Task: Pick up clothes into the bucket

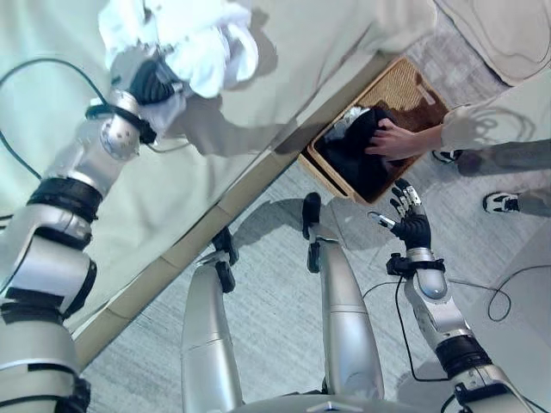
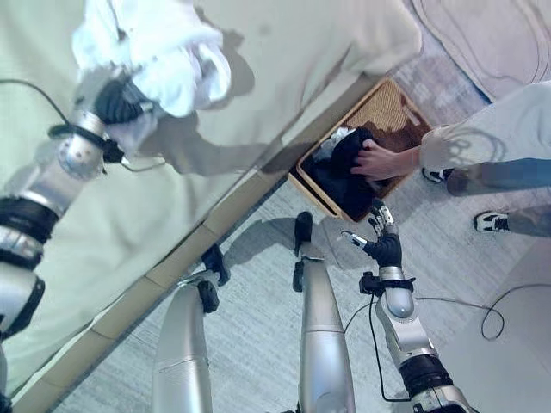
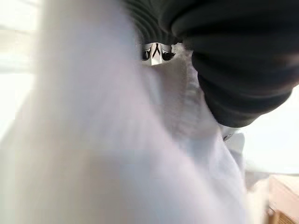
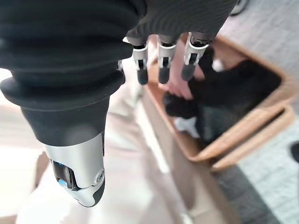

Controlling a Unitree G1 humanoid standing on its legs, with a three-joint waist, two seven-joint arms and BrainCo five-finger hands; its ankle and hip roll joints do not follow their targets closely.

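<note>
Woven tan basket [image 1: 405, 90], rectangular w/ stiff rim, sits on grey carpet just beside the bed [image 1: 284, 77] edge. Bed surface is smooth pale green sheet. Inside basket: dark soft clothes [image 1: 357, 155] w/ a bit of white fabric; a person's hand [image 1: 394, 139] presses on them. White garment [image 1: 194, 39], crumpled and bunchy, hangs above bed well apart from basket. Left hand [image 1: 153, 82] is buried in it, gripping it. Right hand [image 1: 411, 222] hovers near basket, fingers straight, empty.

Bright, even light; soft shadows on the bed [image 1: 284, 95]; wrist views blurred.
</note>
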